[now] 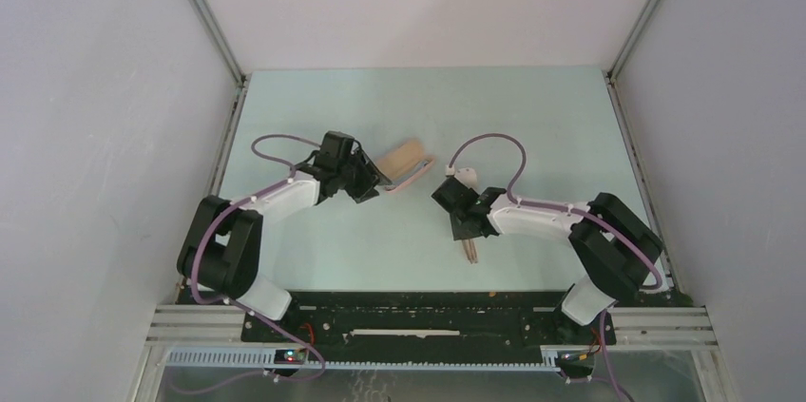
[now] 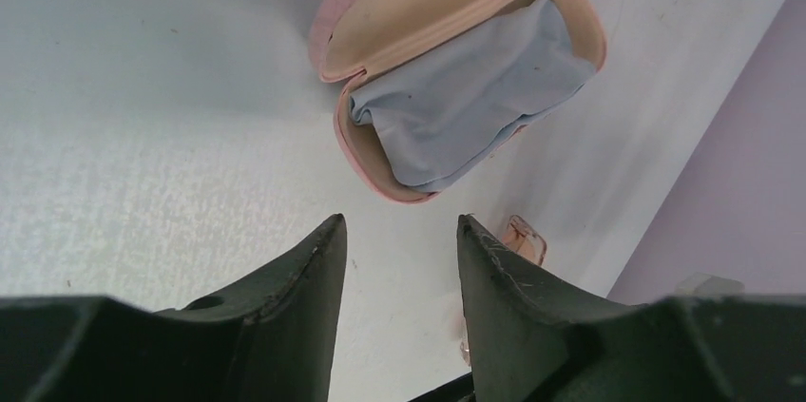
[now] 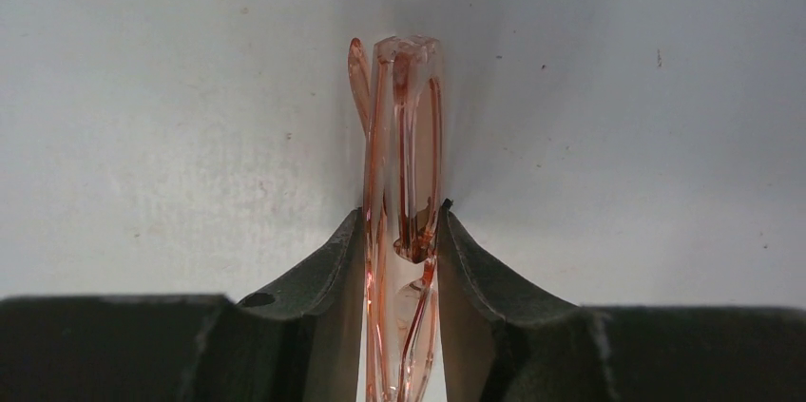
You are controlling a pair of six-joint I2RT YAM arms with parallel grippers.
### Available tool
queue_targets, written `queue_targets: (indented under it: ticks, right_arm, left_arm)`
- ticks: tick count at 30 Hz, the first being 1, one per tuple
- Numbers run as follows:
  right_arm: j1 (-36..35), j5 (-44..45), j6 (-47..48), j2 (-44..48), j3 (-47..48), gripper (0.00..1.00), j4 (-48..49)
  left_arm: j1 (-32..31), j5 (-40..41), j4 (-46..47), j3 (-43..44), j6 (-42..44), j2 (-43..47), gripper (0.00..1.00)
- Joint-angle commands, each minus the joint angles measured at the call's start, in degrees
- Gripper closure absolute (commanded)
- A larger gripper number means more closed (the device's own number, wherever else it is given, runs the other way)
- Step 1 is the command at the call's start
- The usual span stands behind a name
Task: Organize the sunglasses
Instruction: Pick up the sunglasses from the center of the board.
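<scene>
Currently pinches the folded sunglasses (image 3: pixel 404 136) in the narrowed right end effector (image 3: pixel 401 221), long axis running straight out ahead past its tips, with the open pink case (image 2: pixel 447 3) well apart, just ahead of the half-parted, empty left end effector (image 2: pixel 401 231).

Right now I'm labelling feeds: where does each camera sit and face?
Top: above, behind the bases, looking down on the table; both arms show.
Left wrist: on the left gripper, facing the open case and cloth; empty fingers show.
Right wrist: on the right gripper, facing the table; fingers pinch the sunglasses.
Shared: top and left wrist see the case.
</scene>
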State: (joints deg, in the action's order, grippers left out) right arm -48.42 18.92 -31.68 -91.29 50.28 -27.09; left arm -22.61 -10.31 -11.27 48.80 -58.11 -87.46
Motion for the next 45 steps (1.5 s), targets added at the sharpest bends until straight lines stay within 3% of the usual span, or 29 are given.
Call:
queue_targets:
  ticks: [1, 5, 18, 24, 39, 45]
  right_arm:
    - [-0.7, 3.9, 2.8, -1.9, 0.9, 0.80, 1.3]
    - [-2.2, 7.4, 2.6, -3.7, 1.8, 0.77, 0.0]
    - [-5.9, 14.1, -2.2, -5.5, 4.4, 0.50, -7.2]
    - [-7.3, 15.5, -2.9, -7.0, 5.9, 0.47, -9.0]
    - [-6.7, 14.5, -4.4, -6.2, 6.0, 0.74, -9.6]
    - [-6.6, 15.4, -3.8, -1.9, 5.7, 0.76, -9.7]
  left_arm:
    - [0.9, -1.2, 3.5, 0.5, -3.3, -1.0, 0.48]
    - [1.2, -1.4, 4.6, 0.9, -7.0, -2.6, 0.41]
    - [1.7, 1.5, 4.2, -1.0, -10.9, -0.6, 0.44]
    - [1.8, 1.0, 4.1, -1.1, -10.5, -0.8, 0.44]
    - [1.9, 0.4, 4.5, -1.6, -10.8, -1.1, 0.44]
    - [1.9, -0.2, 3.6, -1.0, -13.9, -2.9, 0.43]
